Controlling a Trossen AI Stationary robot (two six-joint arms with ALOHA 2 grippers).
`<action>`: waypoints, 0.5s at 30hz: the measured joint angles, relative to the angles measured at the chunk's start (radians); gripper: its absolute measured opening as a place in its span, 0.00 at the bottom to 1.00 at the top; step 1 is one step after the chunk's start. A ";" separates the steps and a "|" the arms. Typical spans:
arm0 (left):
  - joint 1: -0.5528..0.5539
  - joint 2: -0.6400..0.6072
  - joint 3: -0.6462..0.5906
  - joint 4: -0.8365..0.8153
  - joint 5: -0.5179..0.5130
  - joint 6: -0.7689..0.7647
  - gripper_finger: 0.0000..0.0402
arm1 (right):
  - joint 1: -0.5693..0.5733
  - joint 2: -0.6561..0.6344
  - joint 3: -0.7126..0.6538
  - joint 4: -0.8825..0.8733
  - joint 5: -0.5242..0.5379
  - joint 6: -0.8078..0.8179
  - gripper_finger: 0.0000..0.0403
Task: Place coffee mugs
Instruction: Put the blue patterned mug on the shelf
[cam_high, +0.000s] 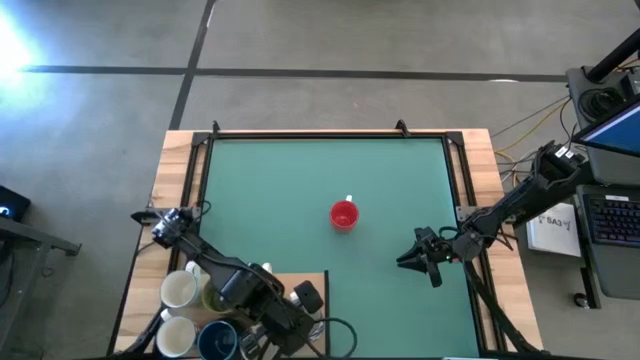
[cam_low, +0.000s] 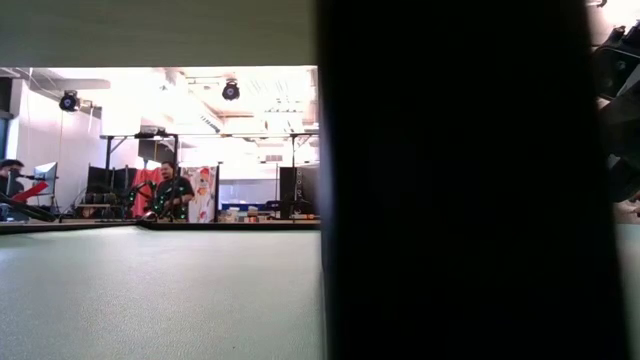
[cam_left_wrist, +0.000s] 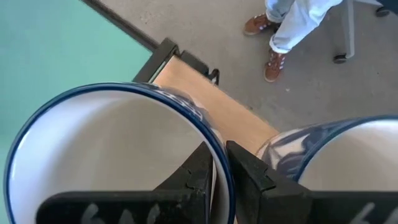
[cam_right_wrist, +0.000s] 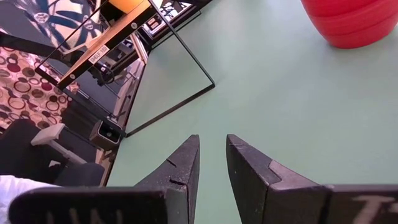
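A red mug (cam_high: 343, 215) stands upright alone on the green mat (cam_high: 300, 180); its base shows in the right wrist view (cam_right_wrist: 354, 22). At the table's near left corner stand two white mugs (cam_high: 178, 290), an olive-green one (cam_high: 211, 296) and a dark blue one (cam_high: 216, 341). My left gripper (cam_left_wrist: 221, 152) is down among them, shut on a blue-rimmed mug with a white inside (cam_left_wrist: 112, 149); a second blue-patterned mug (cam_left_wrist: 336, 155) stands close beside it. My right gripper (cam_high: 415, 256) (cam_right_wrist: 211, 146) hovers nearly shut over the mat, right of the red mug. My left gripper pinches the blue-rimmed mug's wall at its rim (cam_left_wrist: 217, 163), one finger (cam_left_wrist: 196, 177) inside the cup and the other finger (cam_left_wrist: 252, 174) outside. The fingers come from above, pointing down. Whether the mug still stands on the table does not show.
A raised tan wooden shelf stands at the mat's near edge by the left arm. A black frame (cam_high: 330, 135) runs around the mat. A big dark shape (cam_low: 450, 180) blocks most of the low view. A person's legs (cam_left_wrist: 292, 25) stand beyond the table corner. The mat's far left part lies bare.
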 joint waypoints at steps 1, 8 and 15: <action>0.003 0.000 0.000 -0.007 -0.001 0.000 0.05 | 0.000 0.000 0.000 0.000 0.000 0.000 0.17; 0.009 0.000 0.000 -0.019 -0.002 0.000 0.05 | 0.000 0.000 0.000 0.000 0.000 0.000 0.17; 0.016 0.000 0.000 -0.035 -0.011 -0.014 0.05 | 0.000 0.000 0.000 0.000 0.000 0.000 0.17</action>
